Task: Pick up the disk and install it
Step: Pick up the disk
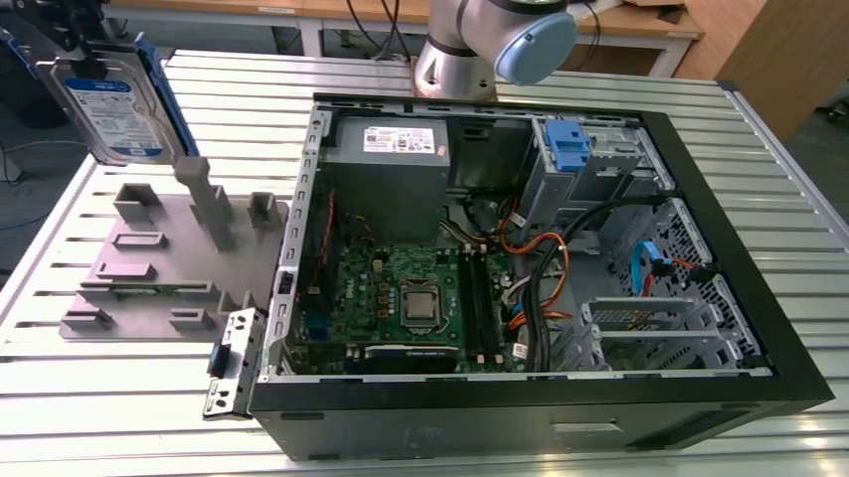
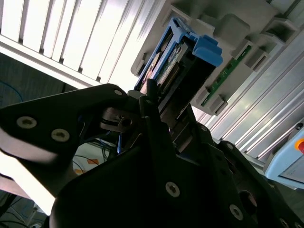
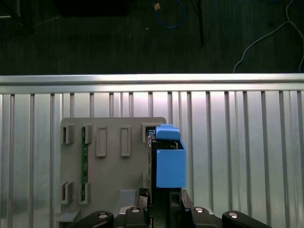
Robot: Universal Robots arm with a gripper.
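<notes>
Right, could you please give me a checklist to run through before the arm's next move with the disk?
1. The gripper clamped on the disk: ok.
2. The disk lifted off the grey fixture: ok.
3. The blue carrier fitted on the disk: ok.
4. The computer case open: ok.
5. A free slot in the drive cage, where a blue bracket sits: cannot tell.

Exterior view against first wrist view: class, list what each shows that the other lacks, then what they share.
Exterior view: the open computer case, its circuit board, the grey power box and the arm's base. First wrist view: cables on the dark floor past the table edge. Shared: the disk, clamped in the gripper, the grey holder tray and the table.
</notes>
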